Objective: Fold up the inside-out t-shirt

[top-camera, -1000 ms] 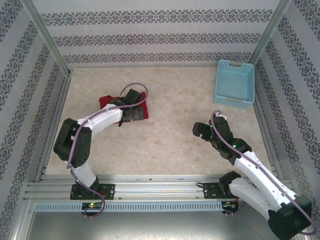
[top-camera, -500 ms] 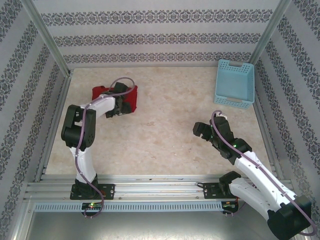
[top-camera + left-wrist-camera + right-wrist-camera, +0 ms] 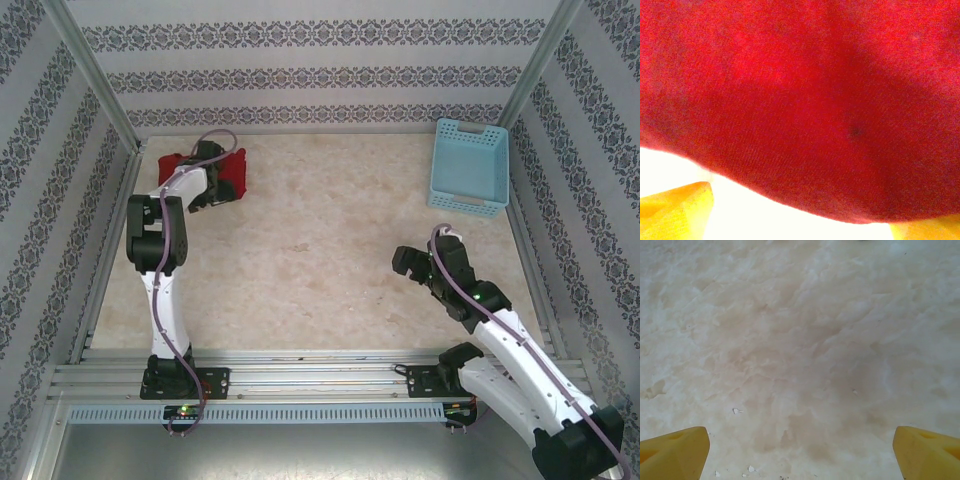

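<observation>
Right gripper hangs nearest me, well above the bare marble-patterned table, yellow fingers spread wide with nothing between them. It is well apart from the cloth and looks to be waiting its turn.

Further off, the left arm is stretched almost straight out to the far-left corner. The left gripper sits right on the inside-out t-shirt, which is bunched there as a small red bundle close to the side rail. From the wrist, the two fingertips stand far apart at the lower corners, the right one tucked under the cloth edge, while red fabric swells up close to the lens. So the jaws are released rather than pinching. Whether the palm is pressing the bundle down I cannot tell.

My guess is that this is a late step: the shirt looks compact, not spread out, and seems to be getting tucked or parked at the corner. The arm hides too much of it to say whether the fold is tidy.

Next, I think the left gripper needs to lift straight up so that no fingertip catches a layer and drags it open. If the bundle proves loose, it would need bringing back toward the middle, where both arms can reach it.

At the far right stands a light blue basket, nowhere near any of this.
</observation>
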Available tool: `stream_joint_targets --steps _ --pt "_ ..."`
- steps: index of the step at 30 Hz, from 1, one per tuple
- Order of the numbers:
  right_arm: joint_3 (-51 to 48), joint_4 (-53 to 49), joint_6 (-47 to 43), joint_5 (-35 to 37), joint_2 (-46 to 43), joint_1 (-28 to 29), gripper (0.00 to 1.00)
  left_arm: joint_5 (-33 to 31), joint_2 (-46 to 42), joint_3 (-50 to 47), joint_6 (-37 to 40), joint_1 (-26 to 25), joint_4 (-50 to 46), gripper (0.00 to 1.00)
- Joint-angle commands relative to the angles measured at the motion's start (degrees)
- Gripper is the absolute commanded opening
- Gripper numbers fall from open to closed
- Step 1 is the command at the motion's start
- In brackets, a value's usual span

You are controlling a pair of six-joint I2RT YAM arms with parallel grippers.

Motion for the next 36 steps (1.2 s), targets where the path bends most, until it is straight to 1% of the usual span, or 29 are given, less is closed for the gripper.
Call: stream_joint_targets --steps 1,3,6,11,13,15,17,18,22,23,26,27,29,30,31,34,36 --pt "1.2 -3.3 -1.9 1.4 -2.5 -1.4 0.95 -2.1 0.2 2.2 3.0 2.7 -4.0 0.88" --pt "1.2 -3.8 -2.3 1.0 -3.1 -2.2 0.95 -2.6 -0.1 2.7 3.5 3.3 -4.7 0.88" --pt "1.6 -4.4 -2.8 1.1 -3.3 -3.1 0.95 -0.9 -2.1 1.7 3.3 3.1 -4.5 0.89" --pt "2.4 -3.1 -4.9 2.7 -2.8 -4.5 0.98 0.1 -12.3 -8.7 2.1 1.2 1.9 0.94" --pt "2.5 -1.2 -6.3 4.5 -1.8 -5.3 0.98 -0.4 -18.6 -15.5 1.7 0.5 6.2 0.99" --pt "3.1 1.0 -8.3 6.2 0.2 -6.4 0.98 -0.8 -25.5 -22.8 1.2 0.2 11.1 1.00" --pt "3.8 3.5 -9.5 8.8 2.6 -7.6 0.98 -3.0 -32.8 -30.8 0.6 -0.3 16.7 1.00" --pt "4.0 5.3 -10.4 9.0 3.8 -8.6 0.98 -4.1 -36.7 -34.9 0.2 -0.6 19.6 1.00" --pt "0.3 17.6 -14.1 8.5 7.1 -11.9 0.98 -8.9 -50.9 -52.4 -0.9 -1.1 33.9 1.00" --pt "-1.2 21.6 -16.2 8.0 8.0 -12.4 0.98 -9.7 -54.0 -56.5 -0.7 -1.1 37.4 1.00" --pt "-4.4 29.2 -20.0 9.1 12.0 -12.9 0.98 -11.7 -59.6 -65.5 1.5 -1.2 46.0 1.00" --pt "-4.6 30.1 -20.9 9.4 13.3 -13.0 0.98 -12.9 -60.4 -67.4 1.9 -1.3 48.2 1.00" --pt "-5.0 33.5 -22.1 10.3 16.8 -13.3 0.98 -14.4 -61.4 -71.2 5.4 -1.8 53.7 1.00" --pt "-3.9 33.3 -23.3 9.6 17.4 -13.4 0.98 -14.7 -61.2 -72.1 6.4 -1.9 55.1 1.00" --pt "-4.6 36.8 -25.1 9.2 18.2 -13.1 0.98 -14.7 -60.3 -72.5 7.5 -1.9 55.7 1.00" --pt "-7.4 45.4 -27.1 9.0 21.7 -13.5 0.98 -11.7 -56.3 -72.2 9.5 -2.0 57.4 1.00" --pt "-8.1 49.8 -29.0 7.5 24.7 -13.7 0.98 -9.3 -53.5 -74.4 10.6 -2.0 63.9 1.00"
